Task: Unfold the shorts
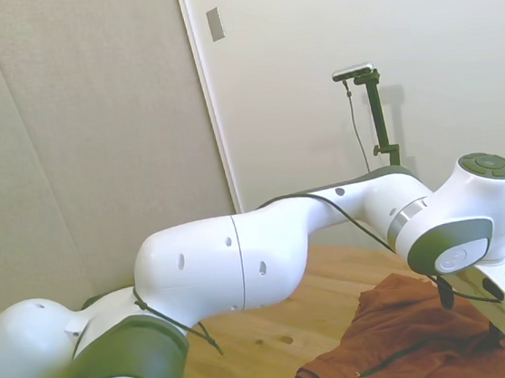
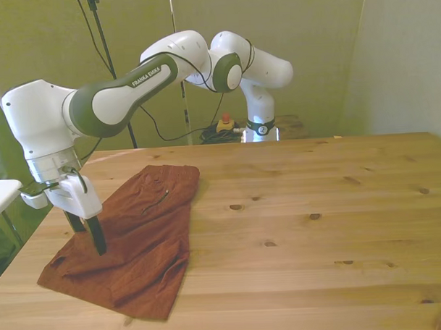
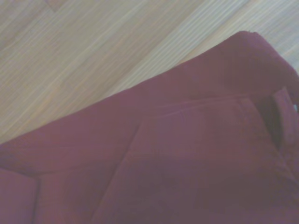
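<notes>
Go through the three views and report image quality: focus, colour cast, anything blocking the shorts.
Side view: washed out, the arm fills the foreground, and the shorts are cut off at the bottom edge. Front view: sharp, with a yellow-green cast on the back wall. Wrist view: soft focus, the fabric looks purplish.

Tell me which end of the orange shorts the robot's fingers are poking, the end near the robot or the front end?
The front end of the shorts, where the gripper presses down beside the front view's left edge.

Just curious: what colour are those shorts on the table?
Rust-orange, a brick red; the shorts show best in the front view.
</notes>
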### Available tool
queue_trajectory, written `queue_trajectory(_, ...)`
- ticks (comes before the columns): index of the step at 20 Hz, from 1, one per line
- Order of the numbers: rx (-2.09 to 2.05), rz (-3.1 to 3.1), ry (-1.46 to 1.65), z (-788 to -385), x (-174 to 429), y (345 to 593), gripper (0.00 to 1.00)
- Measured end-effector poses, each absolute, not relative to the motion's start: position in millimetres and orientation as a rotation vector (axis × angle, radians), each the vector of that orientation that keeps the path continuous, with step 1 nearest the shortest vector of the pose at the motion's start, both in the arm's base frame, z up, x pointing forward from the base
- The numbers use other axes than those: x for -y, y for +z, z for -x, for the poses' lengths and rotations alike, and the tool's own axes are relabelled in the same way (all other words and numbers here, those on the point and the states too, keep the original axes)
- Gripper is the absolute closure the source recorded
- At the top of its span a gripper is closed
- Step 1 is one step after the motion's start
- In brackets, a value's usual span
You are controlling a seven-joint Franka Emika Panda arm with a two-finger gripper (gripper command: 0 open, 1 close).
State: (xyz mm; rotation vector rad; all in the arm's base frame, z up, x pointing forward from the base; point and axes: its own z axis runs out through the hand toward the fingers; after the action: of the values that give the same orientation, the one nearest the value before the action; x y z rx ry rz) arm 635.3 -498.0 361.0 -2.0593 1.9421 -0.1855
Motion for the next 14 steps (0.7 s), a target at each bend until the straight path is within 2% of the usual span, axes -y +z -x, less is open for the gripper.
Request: queue_trajectory(14,-1.909,2.089,-0.181,-637.4,497.6,356.4,1.00)
